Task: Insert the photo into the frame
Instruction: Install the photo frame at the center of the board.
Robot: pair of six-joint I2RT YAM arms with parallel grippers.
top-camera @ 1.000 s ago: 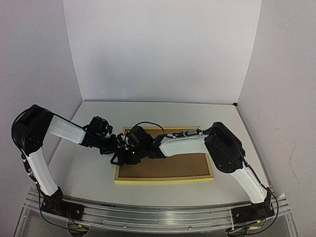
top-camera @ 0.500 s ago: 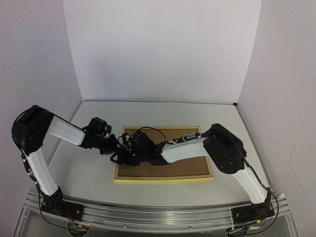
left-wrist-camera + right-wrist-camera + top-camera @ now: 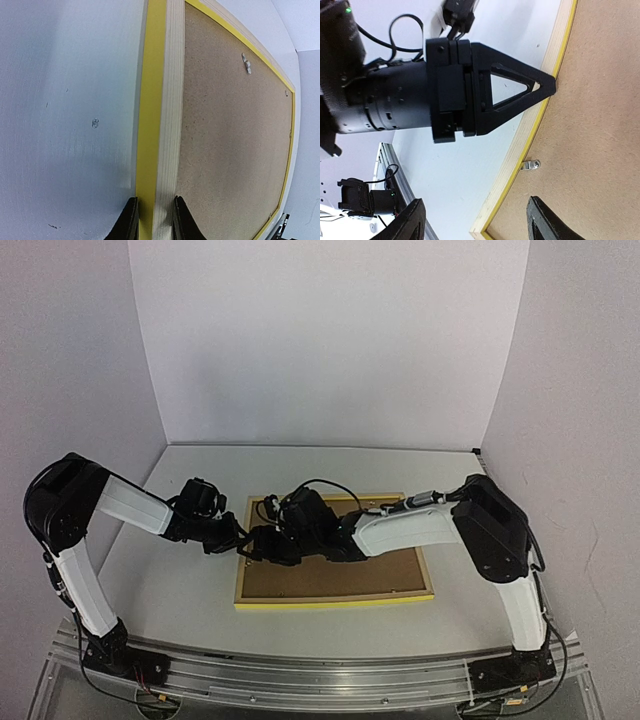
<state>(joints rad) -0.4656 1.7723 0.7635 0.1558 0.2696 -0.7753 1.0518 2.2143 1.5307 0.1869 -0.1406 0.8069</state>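
Observation:
The frame (image 3: 330, 601) lies face down on the table, with its yellow wooden edges around a brown backing board (image 3: 330, 578). The photo is not in view. My left gripper (image 3: 240, 540) is shut on the frame's left edge; in the left wrist view its fingers pinch the yellow and pale wood rail (image 3: 155, 100) at the gripper (image 3: 154, 220). My right gripper (image 3: 476, 202) is open and empty, hovering over the same left edge (image 3: 520, 150) near a small metal clip (image 3: 531, 164). It faces the left gripper (image 3: 540, 85).
The backing board (image 3: 230, 125) fills the frame and is held by small metal clips (image 3: 246, 62). White table (image 3: 170, 580) lies left of the frame, with white walls behind and at both sides. The two grippers are close together at the frame's left edge.
The right arm's elbow has swung out to the right, and its gripper has drawn slightly back from the frame's left edge. The left gripper stays on the edge.

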